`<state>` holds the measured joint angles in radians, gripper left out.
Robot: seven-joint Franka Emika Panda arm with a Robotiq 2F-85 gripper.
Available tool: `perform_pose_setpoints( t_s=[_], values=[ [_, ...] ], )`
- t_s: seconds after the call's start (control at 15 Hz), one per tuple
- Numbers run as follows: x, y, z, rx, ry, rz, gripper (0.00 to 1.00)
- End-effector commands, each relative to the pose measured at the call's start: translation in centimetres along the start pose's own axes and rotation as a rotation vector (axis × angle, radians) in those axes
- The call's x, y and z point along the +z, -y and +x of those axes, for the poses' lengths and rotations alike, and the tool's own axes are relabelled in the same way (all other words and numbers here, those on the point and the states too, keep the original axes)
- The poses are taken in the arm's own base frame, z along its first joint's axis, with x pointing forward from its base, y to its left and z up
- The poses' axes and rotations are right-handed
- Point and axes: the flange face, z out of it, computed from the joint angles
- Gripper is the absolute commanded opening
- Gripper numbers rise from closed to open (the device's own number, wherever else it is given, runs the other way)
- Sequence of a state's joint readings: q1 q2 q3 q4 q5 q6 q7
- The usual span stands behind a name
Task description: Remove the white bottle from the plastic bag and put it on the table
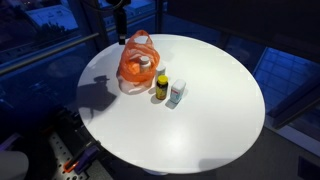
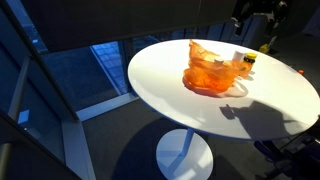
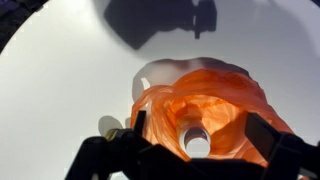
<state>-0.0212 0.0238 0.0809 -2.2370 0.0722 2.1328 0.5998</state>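
1. Currently the gripper [image 3: 197,125] hangs above the orange plastic bag [image 3: 205,100] and looks straight down into its mouth. I think this is to line up with the bottle before going down.
2. The fingers [image 3: 262,135] are spread wide, one on each side of the bag opening in the wrist view, and they hold nothing. I judge that such a wide gap leaves room to pass around the cap.
3. The white bottle [image 3: 197,141] is inside the bag. It seems to stand upright, because its round white cap shows from above in the middle of the opening.
4. The bag [image 1: 136,66] sits on the white table [image 1: 220,110], with its crinkled walls gathered around the bottle and its handles up. The thin plastic may get caught by the fingers together with the bottle, so the approach needs care.
5. A dark bottle [image 1: 161,88] with a yellow cap and a pale bottle [image 1: 177,95] stand just beside the bag. They are outside it, so they do not block the way down.
6. The task is at its start: nothing is grasped yet, and much bare table is around for putting the bottle down.
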Motion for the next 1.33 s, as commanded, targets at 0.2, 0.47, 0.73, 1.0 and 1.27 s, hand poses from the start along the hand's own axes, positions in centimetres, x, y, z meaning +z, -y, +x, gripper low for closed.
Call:
perform_pose_setpoints(
  t_s=[0.2, 0.47, 0.73, 1.0, 1.27],
  values=[
    [1.9, 1.3, 3.1, 0.112, -0.073, 0.014, 1.00],
    [2.8, 1.0, 2.9, 0.121, -0.055, 0.020, 1.00],
    [3.0, 1.2, 3.0, 0.134, -0.055, 0.019, 1.00],
    [3.6, 1.8, 3.5, 0.113, -0.057, 0.025, 1.00],
    [5.3, 2.8, 4.5, 0.056, -0.048, 0.019, 1.00]
  ],
)
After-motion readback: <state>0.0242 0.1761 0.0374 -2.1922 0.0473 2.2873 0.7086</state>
